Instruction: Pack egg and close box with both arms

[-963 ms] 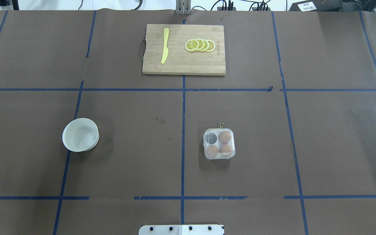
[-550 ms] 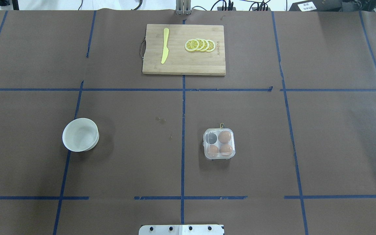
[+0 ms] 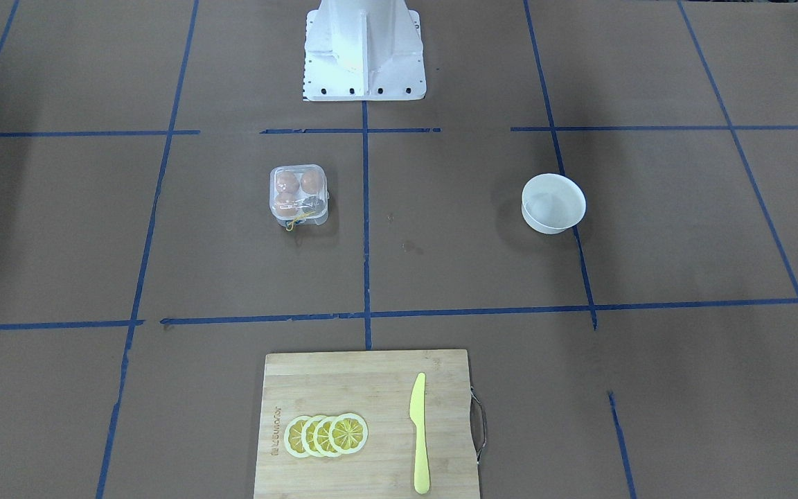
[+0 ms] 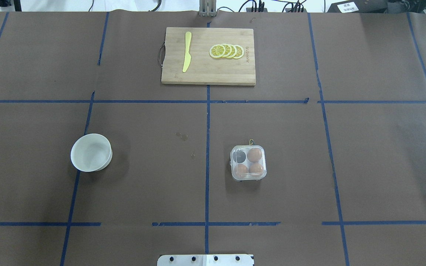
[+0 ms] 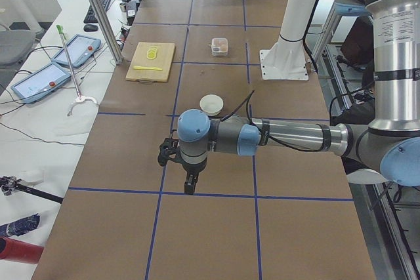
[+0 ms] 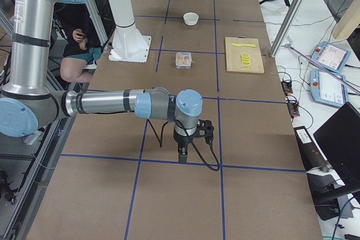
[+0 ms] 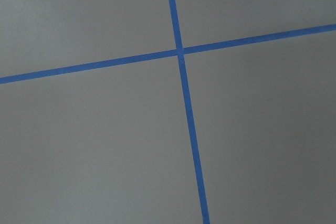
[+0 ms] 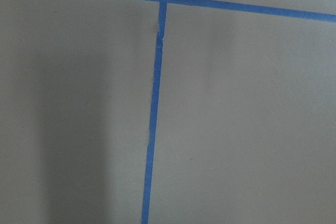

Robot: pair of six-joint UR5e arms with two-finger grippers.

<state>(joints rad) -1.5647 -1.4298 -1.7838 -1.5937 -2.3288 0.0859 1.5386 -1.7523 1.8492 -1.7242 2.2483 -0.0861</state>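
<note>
The left gripper (image 5: 189, 188) is seen only in the left side view, pointed down over the brown table cover (image 7: 94, 140), and whether its jaws are apart or together cannot be told. The same holds for the right gripper (image 6: 182, 157), seen only in the right side view. No fingers show in either wrist view, and nothing is seen to be held. Both grippers are well apart from the box (image 4: 248, 163), one far out on each side of it. Three brown eggs (image 4: 254, 155) are seated in three of the box's four cells; the fourth cell looks dark, and which egg is the task's own cannot be told. The lid (image 3: 300, 181) appears to lie down over the cells, though the clear plastic leaves this uncertain, so the packing is judged done or nearly so. The white bowl (image 4: 91, 152), well to the box's left as the robot has it, looks empty. An egg is judged light, smooth and fragile, best taken gently across its widest part. The box is judged light, thin and slippery. Its base is best steadied by one gripper while the lid is pressed down at the edge away from the yellow string (image 3: 293, 223).
</note>
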